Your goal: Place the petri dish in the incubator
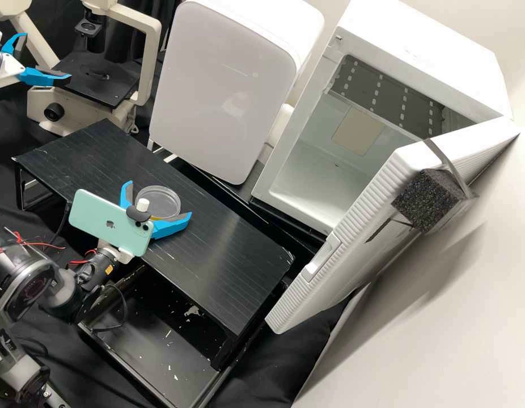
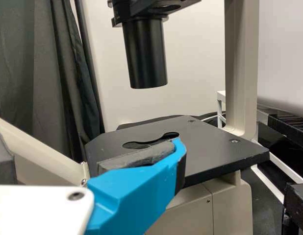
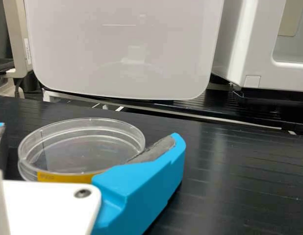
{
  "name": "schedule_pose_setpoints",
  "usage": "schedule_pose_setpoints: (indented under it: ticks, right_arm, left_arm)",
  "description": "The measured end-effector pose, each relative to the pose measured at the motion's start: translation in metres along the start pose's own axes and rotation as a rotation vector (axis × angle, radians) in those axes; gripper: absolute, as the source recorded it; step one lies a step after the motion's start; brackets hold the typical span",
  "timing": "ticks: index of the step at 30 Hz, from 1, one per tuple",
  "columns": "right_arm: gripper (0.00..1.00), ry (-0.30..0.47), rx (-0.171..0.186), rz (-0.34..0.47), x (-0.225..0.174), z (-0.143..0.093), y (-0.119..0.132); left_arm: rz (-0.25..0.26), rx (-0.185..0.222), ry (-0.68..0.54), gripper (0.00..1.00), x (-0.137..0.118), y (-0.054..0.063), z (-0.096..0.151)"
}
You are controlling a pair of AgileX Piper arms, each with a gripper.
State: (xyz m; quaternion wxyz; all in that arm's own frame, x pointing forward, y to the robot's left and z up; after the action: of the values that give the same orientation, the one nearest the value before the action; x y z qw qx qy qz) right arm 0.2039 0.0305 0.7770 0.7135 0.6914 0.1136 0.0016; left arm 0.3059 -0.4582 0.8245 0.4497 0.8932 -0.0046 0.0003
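The main risk is an off-centre grip: in the right wrist view one finger (image 3: 144, 183) overlaps the rim of the petri dish (image 3: 83, 128) while the other stands off beside it, so closing could push the dish sideways; a high pinch might lift only its lid; later, the open door (image 1: 381, 243), at right of the high view, could be knocked on the way into the incubator (image 1: 438, 62). The right gripper (image 1: 159, 199), left of centre, is low over the black stand (image 1: 217, 260), fingers apart around the dish, unclamped; the left gripper (image 1: 46, 55), upper left, has its fingers spread by the microscope (image 1: 149, 62).
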Motion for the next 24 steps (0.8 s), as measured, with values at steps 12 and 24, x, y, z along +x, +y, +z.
schedule_pose_setpoints:
  ticks: [12,24]
  right_arm:
    - [0.0,0.0,0.0,0.0,0.0,0.0,0.0]
    - [0.0,0.004,-0.004,-0.004,0.0027,0.0009,0.0005]
  left_arm:
    - [0.0,0.0,0.0,1.0,0.0,0.0,0.0]
    - [0.0,0.0,0.0,1.0,0.0,0.0,0.0]
